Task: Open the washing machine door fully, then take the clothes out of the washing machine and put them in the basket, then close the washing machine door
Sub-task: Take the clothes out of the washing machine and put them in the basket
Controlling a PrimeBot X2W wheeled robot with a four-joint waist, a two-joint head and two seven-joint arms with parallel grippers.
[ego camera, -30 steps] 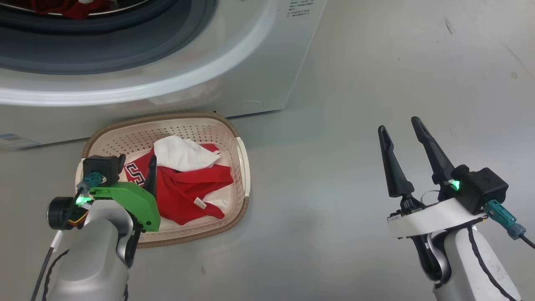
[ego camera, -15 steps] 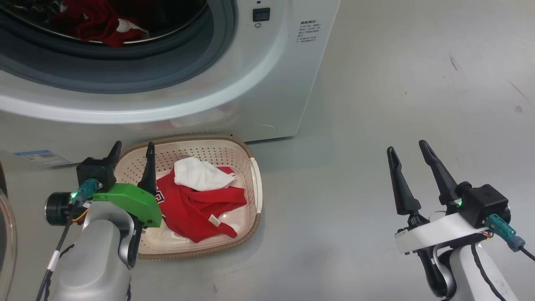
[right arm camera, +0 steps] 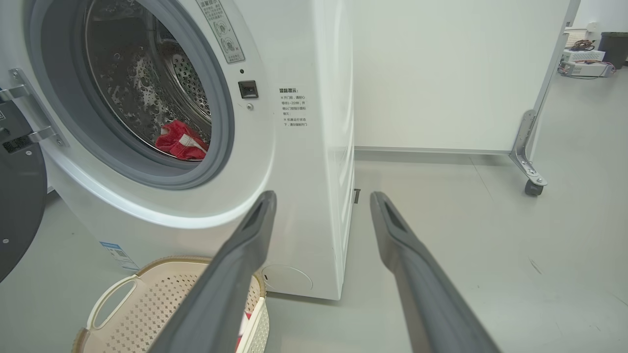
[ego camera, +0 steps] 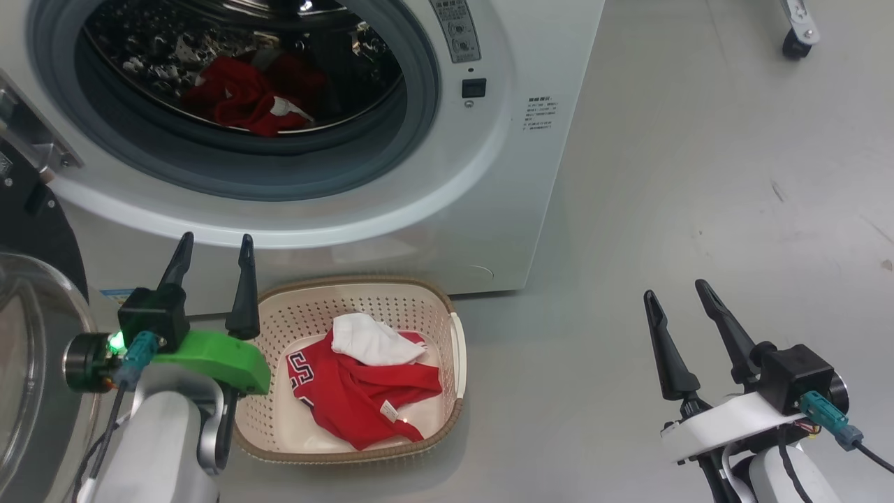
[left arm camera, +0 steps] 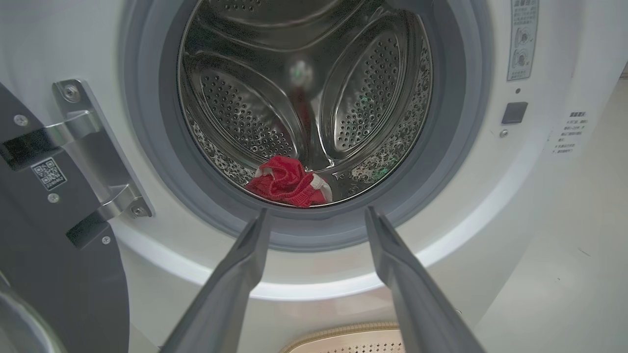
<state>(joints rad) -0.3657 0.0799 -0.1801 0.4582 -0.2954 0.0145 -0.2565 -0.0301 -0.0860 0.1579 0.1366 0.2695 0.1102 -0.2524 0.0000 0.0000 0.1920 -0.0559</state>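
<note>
Left hand (ego camera: 216, 239), lifted off the basket (ego camera: 349, 283), and right hand (ego camera: 675, 291) hang released; reaching the clothes (ego camera: 244, 105) may snag the rubber seal (ego camera: 279, 183).

Pale grey polished floor (right arm camera: 466, 245) with faint scuffs, white partition panel (right arm camera: 441, 73) on a metal castor foot (right arm camera: 529, 174), dark bin (right arm camera: 615, 49) beside a cable-strewn white unit (right arm camera: 584, 61) in the far corner, even light

Looks along right gripper (right arm camera: 322, 196), fingers spread wide, nothing between. Shows washing machine (right arm camera: 304, 162) at 10 o'clock, red clothes (right arm camera: 180, 142) low in drum, basket (right arm camera: 142, 314) at 7 o'clock, washing machine door (right arm camera: 19, 196) at 9 o'clock.
</note>
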